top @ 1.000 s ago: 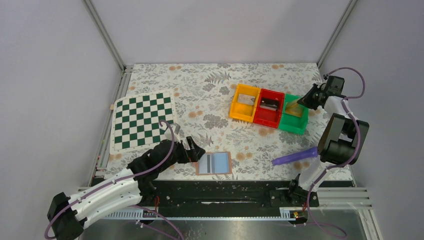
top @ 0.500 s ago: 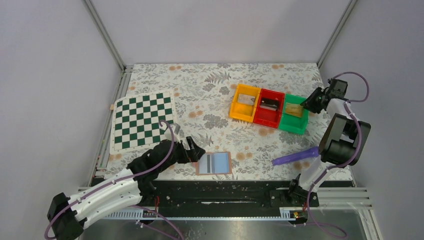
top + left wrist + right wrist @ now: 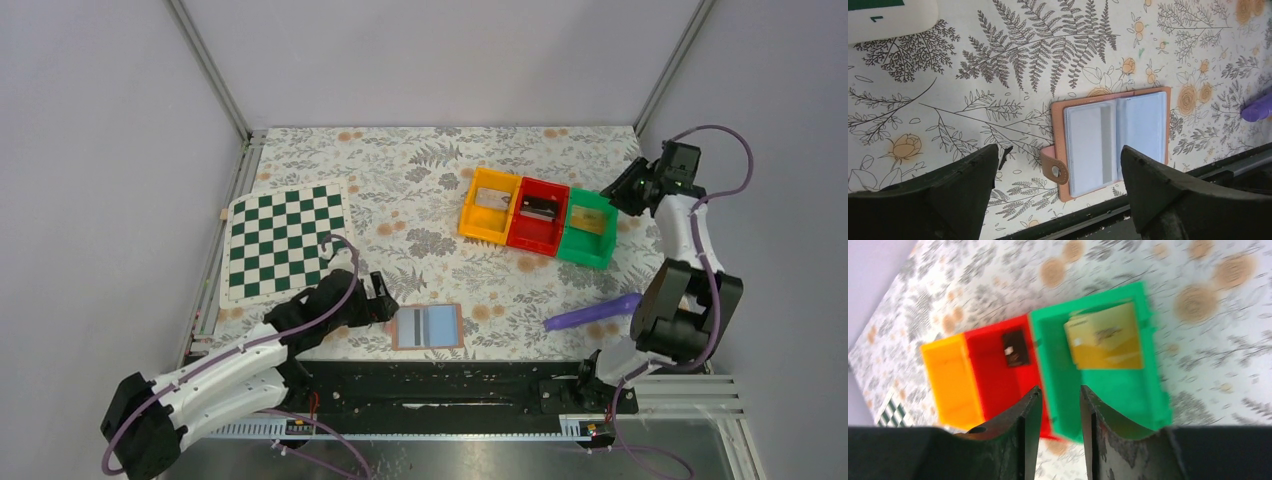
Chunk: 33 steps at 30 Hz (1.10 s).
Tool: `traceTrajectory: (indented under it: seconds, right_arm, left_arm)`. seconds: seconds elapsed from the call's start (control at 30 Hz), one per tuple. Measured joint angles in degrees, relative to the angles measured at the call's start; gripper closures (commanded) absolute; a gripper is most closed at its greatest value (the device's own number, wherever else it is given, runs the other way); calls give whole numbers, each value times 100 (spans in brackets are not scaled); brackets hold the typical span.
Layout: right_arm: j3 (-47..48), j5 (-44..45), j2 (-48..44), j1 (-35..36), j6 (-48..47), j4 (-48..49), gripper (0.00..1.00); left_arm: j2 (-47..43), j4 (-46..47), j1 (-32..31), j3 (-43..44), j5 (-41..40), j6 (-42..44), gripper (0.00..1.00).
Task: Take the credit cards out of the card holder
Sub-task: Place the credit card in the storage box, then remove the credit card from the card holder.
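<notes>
The tan card holder (image 3: 428, 326) lies open and flat near the table's front edge. In the left wrist view the card holder (image 3: 1113, 142) shows pale sleeves, with its snap tab (image 3: 1057, 169) turned toward me. My left gripper (image 3: 388, 310) is just left of it, open; in its own view the left gripper (image 3: 1059, 150) straddles the tab side without touching. A yellowish credit card (image 3: 1105, 337) lies in the green bin (image 3: 1148, 390). My right gripper (image 3: 1060, 390) hovers open and empty above that bin's near wall; from above, the right gripper (image 3: 612, 195) is just right of the bin.
Orange bin (image 3: 490, 205) holds a pale card, and red bin (image 3: 538, 215) holds a dark card (image 3: 1015, 347). A green-and-white chessboard (image 3: 285, 243) lies at the left. A purple object (image 3: 592, 312) lies near the right arm's base. The black front rail runs close in front of the holder.
My right gripper opened, left the yellowish card in the green bin and drew back to the right. My left gripper pulled back slightly to the left of the holder.
</notes>
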Motion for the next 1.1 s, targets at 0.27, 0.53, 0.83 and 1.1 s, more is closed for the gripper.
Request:
traceTrajectory:
  seconds: [0.27, 0.53, 0.83, 1.1]
  right_arm:
    - [-1207, 61, -1937, 1821, 404, -37, 61]
    - [-2839, 452, -2914, 4717, 1300, 374, 62]
    - [-3195, 1220, -2002, 7383, 2367, 1587, 54]
    - [-2959, 1928, -1141, 8207, 2599, 1786, 28]
  left_arm:
    - [107, 186, 662, -85, 1082, -50, 26]
    - [492, 595, 752, -442, 1843, -33, 36]
    - [767, 1010, 752, -634, 1921, 50, 68]
    - [999, 1613, 756, -909, 2312, -26, 100]
